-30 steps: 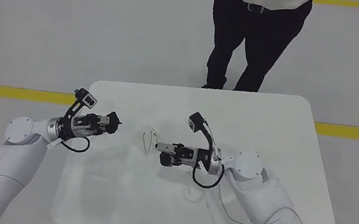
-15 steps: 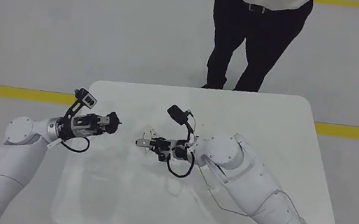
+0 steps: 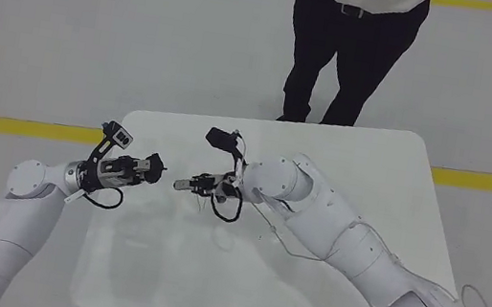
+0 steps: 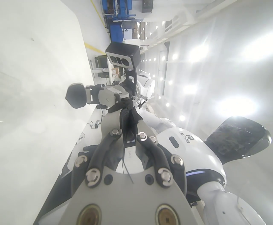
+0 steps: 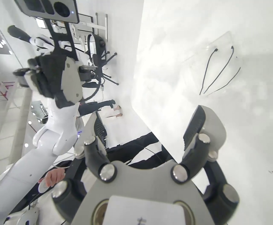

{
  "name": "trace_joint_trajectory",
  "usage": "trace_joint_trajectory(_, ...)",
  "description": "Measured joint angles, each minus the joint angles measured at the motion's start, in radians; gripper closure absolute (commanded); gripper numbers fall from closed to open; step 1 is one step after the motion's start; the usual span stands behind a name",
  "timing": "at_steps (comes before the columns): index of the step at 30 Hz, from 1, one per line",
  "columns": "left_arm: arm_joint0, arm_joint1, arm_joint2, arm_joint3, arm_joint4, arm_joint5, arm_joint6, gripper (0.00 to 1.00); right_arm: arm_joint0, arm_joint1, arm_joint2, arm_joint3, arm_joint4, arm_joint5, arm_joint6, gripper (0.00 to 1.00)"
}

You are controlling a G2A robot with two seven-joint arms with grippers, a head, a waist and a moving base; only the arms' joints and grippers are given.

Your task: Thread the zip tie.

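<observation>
While the left gripper [image 3: 152, 169] has kept its spot near the tabletop [image 3: 369, 173] edge, the top view has the right gripper [image 3: 183, 184] swung across in the last second, now just short of it. Left wrist: we see the fingers pinched shut, with a thin black strand, likely the zip tie [image 4: 128, 173], trailing back between the links; the right gripper sits close ahead. Right wrist: jaws wide, nothing held; spare ties [image 5: 215, 70] lie on the tabletop beyond. We judge the approach nearly done and threading not begun; next it needs a catch on the free end.
</observation>
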Motion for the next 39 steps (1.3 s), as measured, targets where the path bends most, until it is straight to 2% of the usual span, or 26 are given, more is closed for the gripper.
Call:
trace_joint_trajectory(4,0.0,0.0,0.0,0.0,0.0,0.0,0.0,1.0,0.091,-0.064,-0.06,0.169,0.023,0.0,0.0,0.0)
trace_joint_trajectory(8,0.0,0.0,0.0,0.0,0.0,0.0,0.0,1.0,0.149,-0.111,-0.106,0.277,0.033,0.0,0.021,0.0)
trace_joint_trajectory(17,0.0,0.0,0.0,0.0,0.0,0.0,0.0,1.0,0.146,-0.11,-0.11,0.265,0.021,-0.002,0.013,0.0)
trace_joint_trajectory(19,0.0,0.0,0.0,0.0,0.0,0.0,0.0,1.0,0.158,-0.118,-0.13,0.266,-0.014,-0.001,0.028,0.0)
trace_joint_trajectory(21,0.0,0.0,0.0,0.0,0.0,0.0,0.0,1.0,0.179,-0.134,-0.149,0.295,-0.032,0.0,0.052,0.0)
trace_joint_trajectory(26,0.0,0.0,0.0,0.0,0.0,0.0,0.0,1.0,0.235,-0.206,-0.193,0.419,-0.027,0.0,0.076,0.0)
trace_joint_trajectory(34,0.0,0.0,0.0,0.0,0.0,0.0,0.0,1.0,0.285,-0.328,-0.24,0.627,0.0,0.0,0.085,0.0)
trace_joint_trajectory(38,0.0,0.0,0.0,0.0,0.0,0.0,0.0,1.0,0.306,-0.382,-0.252,0.716,0.008,0.0,0.098,0.0)
trace_joint_trajectory(39,0.0,0.0,0.0,0.0,0.0,0.0,0.0,1.0,0.308,-0.386,-0.254,0.721,0.007,0.0,0.101,0.0)
